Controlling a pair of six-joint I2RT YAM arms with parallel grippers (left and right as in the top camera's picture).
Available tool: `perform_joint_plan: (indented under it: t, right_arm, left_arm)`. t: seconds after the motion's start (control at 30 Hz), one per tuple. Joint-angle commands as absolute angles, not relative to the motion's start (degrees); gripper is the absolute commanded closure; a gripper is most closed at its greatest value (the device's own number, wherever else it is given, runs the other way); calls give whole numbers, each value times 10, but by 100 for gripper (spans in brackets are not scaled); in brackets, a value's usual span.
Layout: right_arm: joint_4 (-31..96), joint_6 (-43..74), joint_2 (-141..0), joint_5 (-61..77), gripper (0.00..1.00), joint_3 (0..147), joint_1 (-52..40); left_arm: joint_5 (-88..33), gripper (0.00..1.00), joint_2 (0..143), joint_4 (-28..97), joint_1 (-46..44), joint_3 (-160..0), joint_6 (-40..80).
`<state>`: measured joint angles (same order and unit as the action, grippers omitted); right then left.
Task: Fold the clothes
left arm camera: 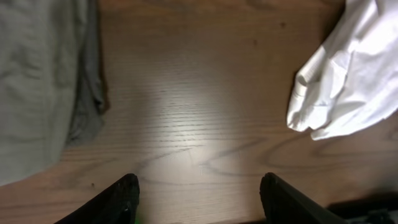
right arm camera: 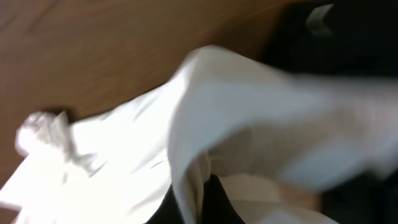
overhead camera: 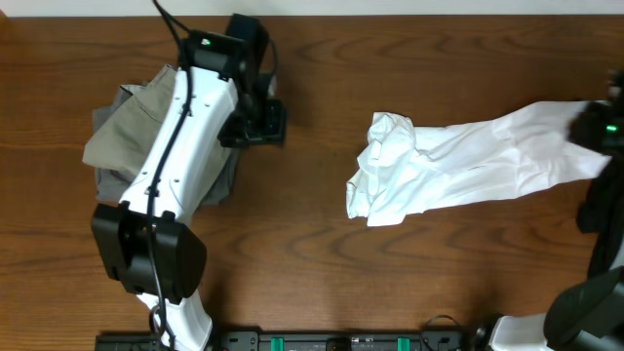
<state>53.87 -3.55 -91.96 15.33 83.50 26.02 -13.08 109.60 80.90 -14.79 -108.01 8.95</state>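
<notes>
The right claw (overhead camera: pixel 591 126) pinches a crumpled white garment (overhead camera: pixel 439 166); the left claw (left arm camera: pixel 199 184) gapes empty over the woodgrain table (left arm camera: pixel 186 93).

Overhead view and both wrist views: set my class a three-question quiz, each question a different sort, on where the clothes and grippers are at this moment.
1. True or false: the left gripper is open over bare table, holding nothing.
2. Multiple choice: the white garment is
A) under the left arm
B) stretched from mid-table to the right gripper
C) folded in a neat square
3. Short answer: which piece of clothing does the left arm pass over?

Key: 1 true; 2 B; 3 the grey garment.
</notes>
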Motion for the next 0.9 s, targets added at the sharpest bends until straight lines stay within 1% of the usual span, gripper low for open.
perform_joint_plan:
  t: [0.0, 0.17, 0.27, 0.3, 0.33, 0.43, 0.47, 0.53, 0.6, 0.63, 0.67, 0.73, 0.8, 0.87]
  right_arm:
    - [541, -24, -931, 117, 99, 800, 194]
    - [469, -4, -954, 88, 99, 712, 106]
    - [422, 13, -968, 61, 98, 675, 68]
    - [412, 13, -971, 60, 94, 669, 61]
    - [406, 13, -974, 60, 85, 665, 53]
    - [406, 12, -970, 66, 64, 670, 41]
    - [407, 12, -966, 74, 60, 674, 40]
    - [413, 7, -957, 107, 58, 682, 41]
    - [416, -27, -943, 189, 57, 689, 41]
    - [417, -42, -938, 220, 53, 689, 41]
    - [420, -47, -933, 223, 51, 689, 41]
    - [423, -18, -928, 172, 51, 689, 46]
    - [423, 38, -929, 89, 55, 689, 61]
    - [419, 65, -934, 33, 76, 688, 81]
  left_arm:
    - [-124, 35, 1078, 814, -133, -1079, 82]
    - [-124, 36, 1078, 818, -129, -1079, 82]
    - [-124, 36, 1078, 820, -129, -1079, 82]
    - [-124, 36, 1078, 821, -129, -1079, 82]
    - [-124, 36, 1078, 822, -129, -1079, 82]
    - [-124, 35, 1078, 821, -129, -1079, 82]
    - [-124, 36, 1078, 821, -129, -1079, 82]
    - [-124, 36, 1078, 819, -129, -1079, 82]
    - [-124, 35, 1078, 815, -129, -1079, 82]
    - [-124, 35, 1078, 813, -129, -1079, 82]
    - [-124, 35, 1078, 810, -129, -1079, 82]
    - [-124, 35, 1078, 806, -129, -1079, 82]
    - [-124, 34, 1078, 806, -129, -1079, 82]
    - [-124, 34, 1078, 806, -129, -1079, 82]
